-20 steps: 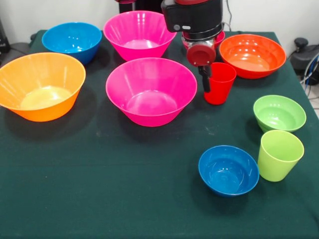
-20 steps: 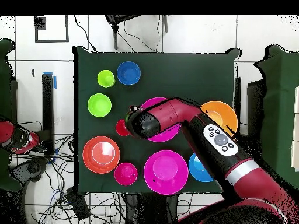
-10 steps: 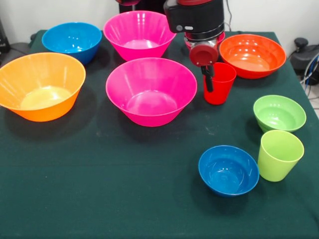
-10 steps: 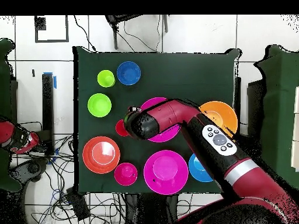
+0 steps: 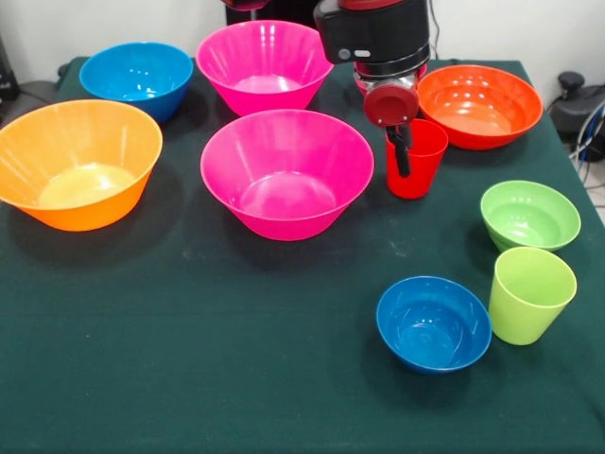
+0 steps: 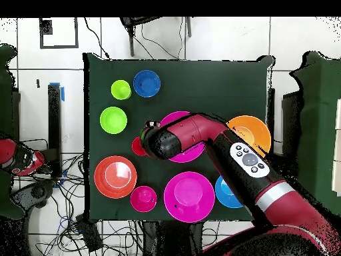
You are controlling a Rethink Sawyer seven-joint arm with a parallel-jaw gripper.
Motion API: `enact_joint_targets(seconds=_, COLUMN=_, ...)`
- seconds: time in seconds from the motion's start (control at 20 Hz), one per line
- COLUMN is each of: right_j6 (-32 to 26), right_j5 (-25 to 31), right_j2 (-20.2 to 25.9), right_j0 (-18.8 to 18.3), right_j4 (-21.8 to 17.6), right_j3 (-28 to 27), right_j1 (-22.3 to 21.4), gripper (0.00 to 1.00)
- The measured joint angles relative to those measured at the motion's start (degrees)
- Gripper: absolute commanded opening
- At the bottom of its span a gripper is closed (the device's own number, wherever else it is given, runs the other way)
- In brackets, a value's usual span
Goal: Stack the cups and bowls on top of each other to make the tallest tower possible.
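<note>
The red cup [image 5: 421,161] stands upright on the green cloth, right of the near pink bowl [image 5: 286,170]. My gripper [image 5: 402,151] hangs at the cup's left rim, in front of its wall; the overhead view has the wrist covering most of the red cup [image 6: 137,145]. The wide red-orange bowl [image 5: 479,102] sits just behind and to the right. A small green bowl [image 5: 529,214], the lime-green cup [image 5: 530,293] and a small blue bowl [image 5: 434,322] stand apart at the near right. Nothing is stacked.
A second pink bowl [image 5: 263,61], a mid-sized blue bowl [image 5: 137,76] and a yellow-orange bowl [image 5: 77,161] fill the left and back. A small red bowl [image 6: 143,198] sits behind the arm. Cables and gear lie off the table's edge [image 6: 90,133].
The gripper has shifted slightly to the right, closer over the red cup's left rim. The cup and bowls have not moved.
</note>
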Motion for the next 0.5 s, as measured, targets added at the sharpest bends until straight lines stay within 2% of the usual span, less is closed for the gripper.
enact_joint_targets(seconds=0.5, right_j6=0.00, right_j5=-0.05, right_j2=0.00, right_j0=0.31, right_j4=0.25, right_j3=0.73, right_j1=-0.01, gripper=1.00)
